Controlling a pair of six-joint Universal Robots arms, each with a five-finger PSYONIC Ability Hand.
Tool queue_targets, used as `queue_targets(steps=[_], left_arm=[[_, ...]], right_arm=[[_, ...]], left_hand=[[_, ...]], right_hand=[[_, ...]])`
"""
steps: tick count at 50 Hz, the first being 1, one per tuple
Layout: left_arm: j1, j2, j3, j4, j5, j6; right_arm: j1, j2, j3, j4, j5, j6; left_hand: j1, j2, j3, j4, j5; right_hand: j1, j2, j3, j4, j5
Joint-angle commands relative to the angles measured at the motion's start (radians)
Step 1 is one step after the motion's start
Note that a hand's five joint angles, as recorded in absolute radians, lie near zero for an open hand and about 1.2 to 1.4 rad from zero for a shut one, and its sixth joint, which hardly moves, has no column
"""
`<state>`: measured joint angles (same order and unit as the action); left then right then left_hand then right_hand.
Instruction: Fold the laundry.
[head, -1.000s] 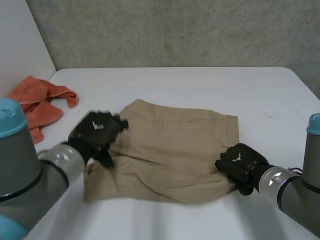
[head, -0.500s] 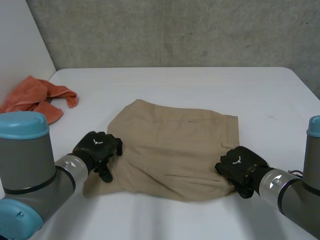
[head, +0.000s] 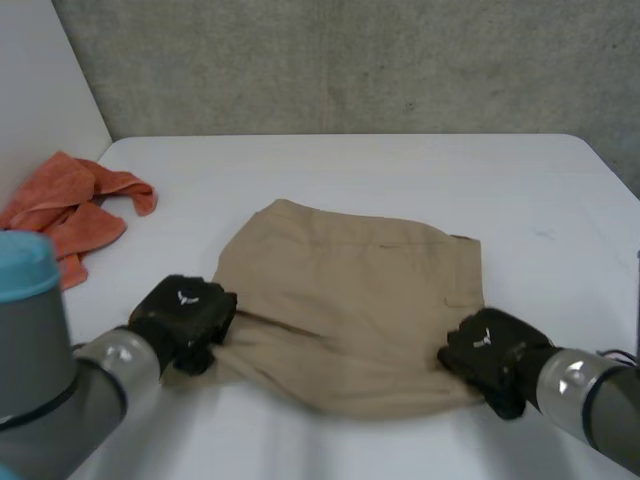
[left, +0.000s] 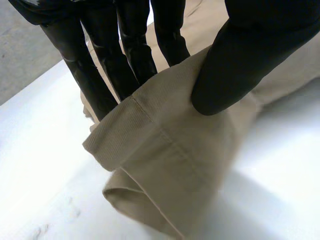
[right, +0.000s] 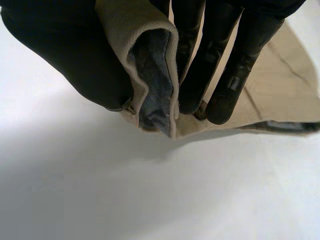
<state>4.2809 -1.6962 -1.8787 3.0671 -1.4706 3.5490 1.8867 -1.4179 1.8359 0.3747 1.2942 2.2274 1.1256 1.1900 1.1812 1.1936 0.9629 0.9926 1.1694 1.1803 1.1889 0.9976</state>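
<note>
Tan shorts (head: 345, 300) lie folded on the white table (head: 400, 180). My left hand (head: 183, 315) is at their near left corner. Its thumb (left: 250, 65) presses the tan hem (left: 150, 145) against the fingers (left: 107, 55), so it is shut on the cloth. At the near right corner my right hand (head: 490, 352) pinches the shorts' edge (right: 150, 65) between thumb (right: 65, 55) and fingers (right: 235, 65); the cloth's bluish inner side shows there.
An orange towel (head: 75, 205) lies crumpled at the table's far left, beside the white wall. A grey concrete wall stands behind the table. The table's right edge runs close to my right arm (head: 590, 400).
My left hand came down from above the shorts to their near left corner and closed on the hem. The near edge of the shorts has been drawn slightly toward me. The right hand has kept its grip.
</note>
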Motion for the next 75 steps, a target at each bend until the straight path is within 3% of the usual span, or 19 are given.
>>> queue_targets(steps=[1, 4, 8, 16, 20, 25, 29, 34, 39, 40, 44, 51, 58, 62, 69, 75], left_arm=[[-0.044, 0.179, -0.140, -0.287, 0.001, 0.114], [-0.058, 0.182, -0.152, -0.312, 0.003, 0.137], [-0.069, 0.170, -0.120, -0.237, 0.003, 0.139], [-0.078, 0.003, 0.021, 0.140, -0.005, 0.156], [-0.079, -0.137, 0.122, 0.320, -0.025, 0.178], [-0.088, -0.333, 0.271, 0.482, -0.031, 0.299], [-0.093, -0.457, 0.361, 0.555, -0.024, 0.387], [-0.098, -0.580, 0.449, 0.631, -0.024, 0.418], [-0.101, -0.654, 0.490, 0.700, -0.020, 0.413], [-0.101, -0.666, 0.497, 0.729, -0.020, 0.418], [-0.102, -0.674, 0.501, 0.801, -0.022, 0.422], [-0.099, -0.565, 0.480, 0.817, -0.034, 0.404], [-0.093, -0.392, 0.340, 0.779, -0.027, 0.346], [-0.090, -0.320, 0.248, 0.724, -0.027, 0.300], [-0.093, -0.252, 0.124, 0.613, -0.025, 0.191], [-0.096, -0.224, 0.082, 0.576, -0.030, 0.091]], right_arm=[[-0.032, -0.061, 0.037, 0.274, -0.015, -0.172], [-0.058, -0.069, 0.025, 0.271, -0.021, -0.184], [-0.078, -0.069, -0.010, 0.170, -0.042, -0.129], [-0.080, 0.037, -0.098, -0.058, -0.035, 0.054], [-0.070, 0.063, -0.136, -0.189, 0.029, 0.098], [-0.070, 0.141, -0.181, -0.342, 0.108, 0.107], [-0.067, 0.226, -0.221, -0.454, 0.152, 0.100], [-0.058, 0.345, -0.297, -0.499, 0.198, 0.095], [-0.055, 0.448, -0.379, -0.497, 0.249, 0.095], [-0.055, 0.467, -0.395, -0.497, 0.264, 0.097], [-0.052, 0.465, -0.412, -0.510, 0.281, 0.110], [-0.063, 0.367, -0.400, -0.589, 0.287, 0.213], [-0.070, 0.136, -0.322, -0.602, 0.264, 0.336], [-0.073, 0.044, -0.258, -0.527, 0.214, 0.339], [-0.109, -0.016, -0.117, -0.235, 0.088, 0.380], [-0.135, -0.021, 0.067, -0.370, 0.017, 0.455]], left_hand=[[0.271, 0.206, 0.215, 0.203, 0.259], [0.271, 0.206, 0.215, 0.203, 0.259], [0.271, 0.206, 0.215, 0.203, 0.259], [0.271, 0.206, 0.215, 0.203, 0.259], [0.271, 0.206, 0.215, 0.203, 0.259], [0.239, 0.174, 0.183, 0.171, 0.227], [0.230, 0.166, 0.174, 0.162, 0.218], [0.171, 0.107, 0.116, 0.103, 0.160], [-0.057, -0.122, -0.113, -0.125, -0.069], [-0.218, -0.282, -0.273, -0.286, -0.229], [-0.951, -1.015, -1.007, -1.019, -0.963], [-0.951, -1.015, -1.007, -1.019, -0.963], [-0.951, -1.015, -1.007, -1.019, -0.963], [-0.950, -1.015, -1.006, -1.018, -0.962], [-0.947, -1.012, -1.003, -1.015, -0.959], [-0.941, -1.006, -0.997, -1.009, -0.953]], right_hand=[[0.404, 0.227, 0.216, 0.207, 0.224], [0.404, 0.227, 0.216, 0.207, 0.224], [0.404, 0.227, 0.216, 0.207, 0.224], [0.404, 0.227, 0.216, 0.207, 0.224], [0.404, 0.227, 0.216, 0.207, 0.224], [0.404, 0.227, 0.216, 0.207, 0.224], [0.404, 0.227, 0.216, 0.207, 0.224], [0.404, 0.227, 0.216, 0.207, 0.224], [0.404, 0.227, 0.216, 0.207, 0.224], [0.358, 0.181, 0.170, 0.162, 0.179], [-0.818, -0.995, -1.006, -1.014, -0.998], [-0.818, -0.995, -1.006, -1.014, -0.998], [-0.818, -0.995, -1.006, -1.014, -0.998], [-0.818, -0.995, -1.006, -1.014, -0.998], [-0.818, -0.995, -1.006, -1.014, -0.998], [-0.776, -0.953, -0.963, -0.972, -0.955]])
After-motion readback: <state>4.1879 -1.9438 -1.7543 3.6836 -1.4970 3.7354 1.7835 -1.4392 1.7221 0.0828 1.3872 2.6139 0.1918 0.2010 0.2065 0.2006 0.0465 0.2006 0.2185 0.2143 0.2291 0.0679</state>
